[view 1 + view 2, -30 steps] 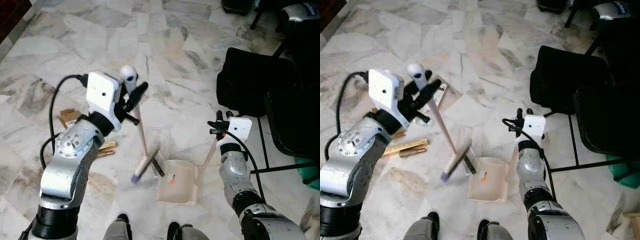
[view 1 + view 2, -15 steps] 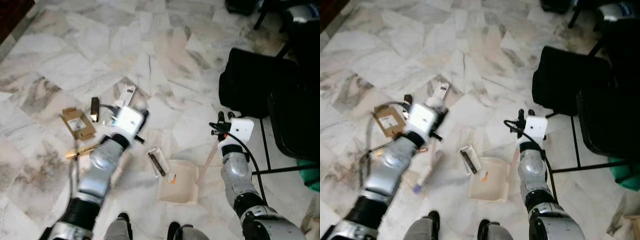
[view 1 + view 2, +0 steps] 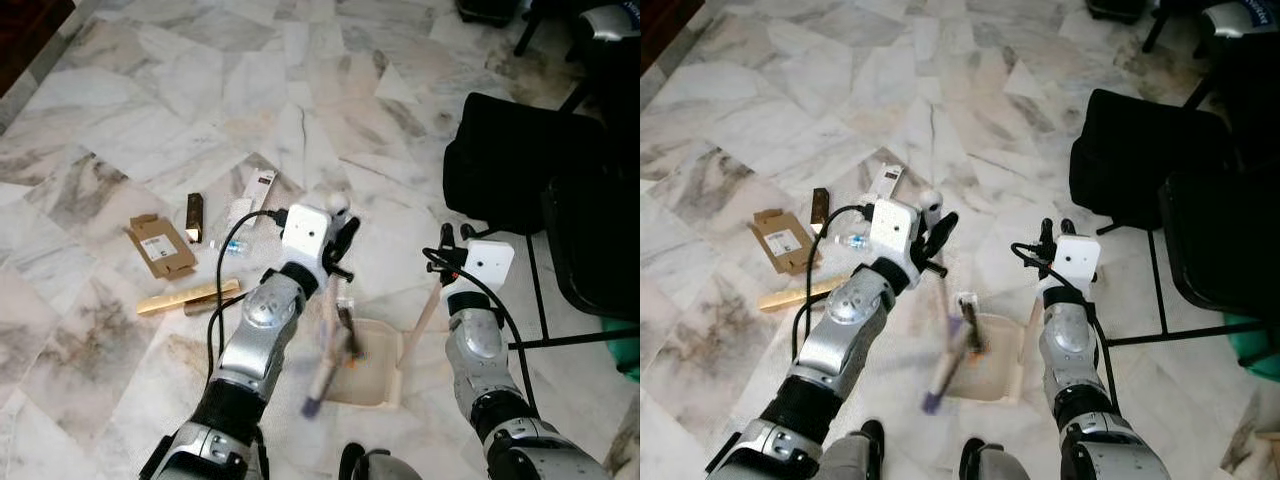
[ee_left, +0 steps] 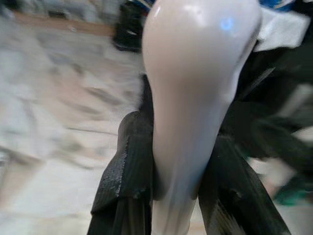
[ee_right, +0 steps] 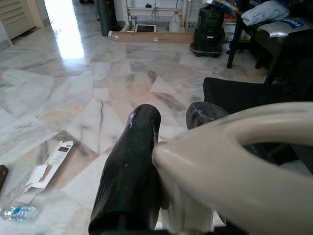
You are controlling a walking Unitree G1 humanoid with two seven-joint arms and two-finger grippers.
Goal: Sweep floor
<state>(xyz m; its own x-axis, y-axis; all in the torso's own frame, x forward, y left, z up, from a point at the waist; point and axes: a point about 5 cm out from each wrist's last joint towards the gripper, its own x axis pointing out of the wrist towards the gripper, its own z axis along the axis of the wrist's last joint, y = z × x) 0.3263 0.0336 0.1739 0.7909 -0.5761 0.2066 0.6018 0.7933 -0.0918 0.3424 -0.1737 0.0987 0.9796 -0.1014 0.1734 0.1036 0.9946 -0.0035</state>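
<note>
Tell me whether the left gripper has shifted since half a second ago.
Yes. The left gripper, shut on the broom handle, has swung toward the dustpan, the broom head now over its tray rather than out by the cardboard scraps.

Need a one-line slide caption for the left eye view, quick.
Left hand sweeps a blurred broom into the dustpan steadied by the right hand.

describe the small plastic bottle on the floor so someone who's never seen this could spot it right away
On the marble floor, look at the litter to the robot's left of the dustpan. Among the flat cardboard pieces, the bottle lies on its side beside the long white carton. It alone is clear, round and blue-labelled.
</note>
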